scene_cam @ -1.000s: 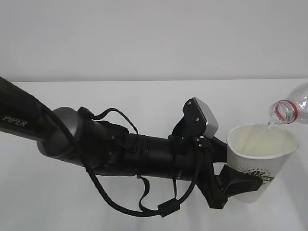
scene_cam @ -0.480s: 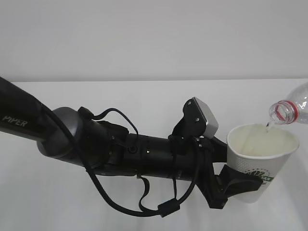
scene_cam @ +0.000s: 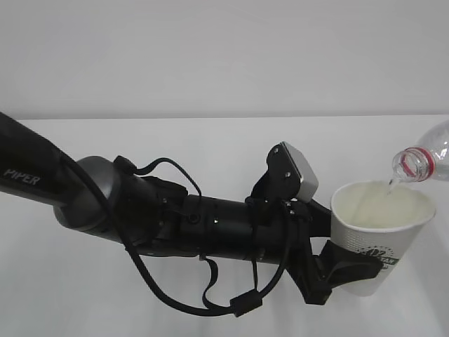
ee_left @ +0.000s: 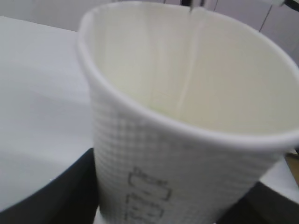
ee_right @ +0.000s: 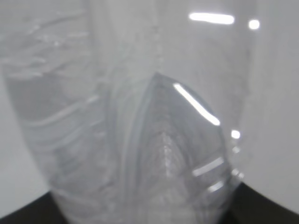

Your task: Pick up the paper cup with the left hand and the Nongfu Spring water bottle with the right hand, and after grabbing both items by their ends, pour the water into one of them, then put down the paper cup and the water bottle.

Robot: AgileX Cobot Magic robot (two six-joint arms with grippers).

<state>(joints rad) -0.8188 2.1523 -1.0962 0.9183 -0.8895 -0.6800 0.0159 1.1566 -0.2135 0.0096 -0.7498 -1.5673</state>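
text: PIPER, white letters on my left arm | paper cup print: green logo, dark lettering, unreadable

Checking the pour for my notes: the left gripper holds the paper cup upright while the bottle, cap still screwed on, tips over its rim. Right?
Not quite: the bottle is uncapped, and the exterior view shows its open mouth over the paper cup. The left gripper does hold the cup upright.

White tabletop beneath a pale wall

The plain white tabletop runs the full width of the exterior view and meets the wall along a straight back edge; whether anything rests on it cannot be told.
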